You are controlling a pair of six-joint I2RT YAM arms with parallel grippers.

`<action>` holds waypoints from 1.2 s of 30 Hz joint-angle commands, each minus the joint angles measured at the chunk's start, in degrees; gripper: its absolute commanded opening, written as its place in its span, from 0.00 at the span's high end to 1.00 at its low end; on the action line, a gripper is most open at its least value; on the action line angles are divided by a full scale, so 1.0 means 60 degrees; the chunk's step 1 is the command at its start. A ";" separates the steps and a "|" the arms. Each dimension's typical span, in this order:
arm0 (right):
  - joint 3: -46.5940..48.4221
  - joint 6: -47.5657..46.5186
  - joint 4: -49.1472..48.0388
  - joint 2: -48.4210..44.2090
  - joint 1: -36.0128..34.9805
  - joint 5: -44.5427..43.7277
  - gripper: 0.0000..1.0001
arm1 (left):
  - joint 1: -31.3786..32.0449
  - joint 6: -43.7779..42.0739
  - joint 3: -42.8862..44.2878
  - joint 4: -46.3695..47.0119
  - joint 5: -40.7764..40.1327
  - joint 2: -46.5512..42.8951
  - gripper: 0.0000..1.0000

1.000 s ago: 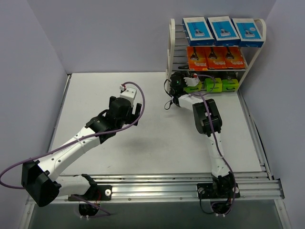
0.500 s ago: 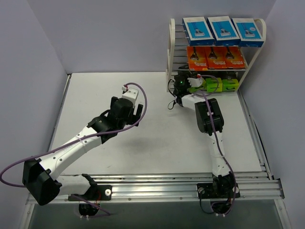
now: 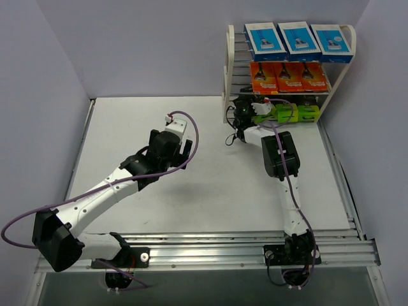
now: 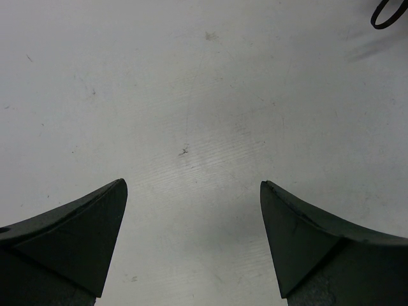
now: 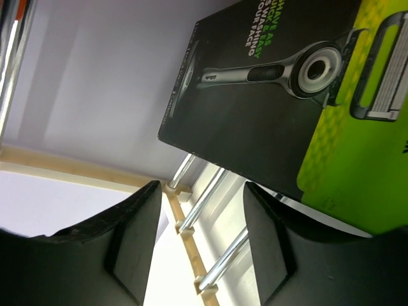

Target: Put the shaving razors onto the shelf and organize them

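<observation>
The cream-white shelf stands at the back right. It holds three blue-and-white razor packs on the top tier, three orange packs on the middle tier, and black-and-lime packs on the bottom tier. My right gripper is at the left end of the bottom tier. In the right wrist view it is open and empty, with a black-and-lime pack lying on the silvery rods just beyond its fingertips. My left gripper hovers over the bare table. It is open and empty.
A loop of black cable hangs by the shelf's left foot and shows at the top right of the left wrist view. Side walls close in the white table. A metal rail runs along the near edge.
My right gripper has shifted slightly right, closer to the bottom tier. My left arm has crept a little to the right. The packs have not moved.
</observation>
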State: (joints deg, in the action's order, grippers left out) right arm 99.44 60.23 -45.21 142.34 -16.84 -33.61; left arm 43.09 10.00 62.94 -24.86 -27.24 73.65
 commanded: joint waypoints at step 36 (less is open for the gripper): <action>-0.4251 -0.1762 -0.2514 -0.3185 0.0551 0.1221 0.17 | -0.1380 0.0238 0.0497 -0.0016 0.0878 -0.0453 0.06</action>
State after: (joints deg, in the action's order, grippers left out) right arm 77.14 50.50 -57.30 130.67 -14.61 -24.43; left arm 36.47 10.41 63.26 -25.10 -24.21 73.19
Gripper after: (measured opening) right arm 0.810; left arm 0.941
